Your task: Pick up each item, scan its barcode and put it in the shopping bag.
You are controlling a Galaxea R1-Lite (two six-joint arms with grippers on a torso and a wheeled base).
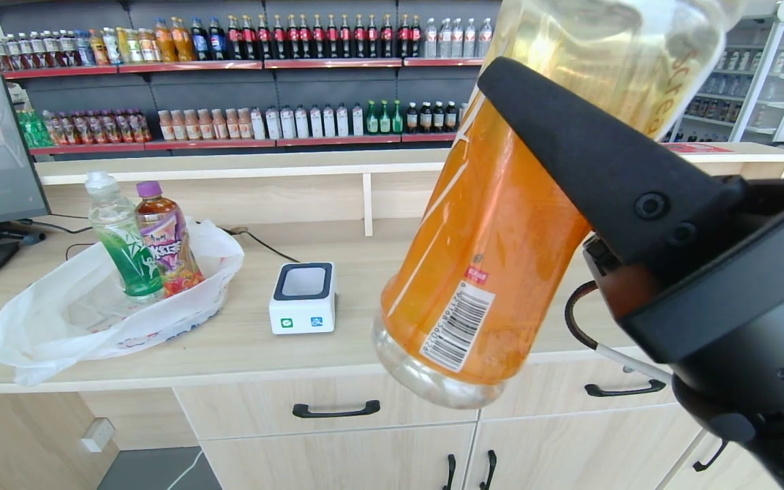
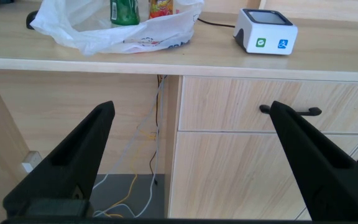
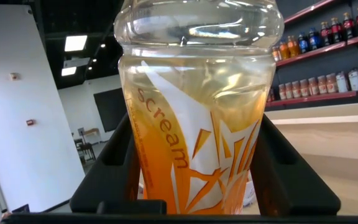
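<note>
One barcode on orange bottle's head-view side

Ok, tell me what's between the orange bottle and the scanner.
Nothing visible. The orange-labelled clear plastic bottle, in the right end effector, is raised to the right of the white box scanner on the wooden counter; the white plastic shopping bag lies on the scanner's far side.

From up on the head, the camera looks forward and down over the counter, the orange bottle right up against its lens. The left wrist camera sits low, just above countertop height, facing the drawers; it shares the shopping bag and scanner with the head. The right wrist camera stares close into that bottle, sharing the drink shelves behind
</note>
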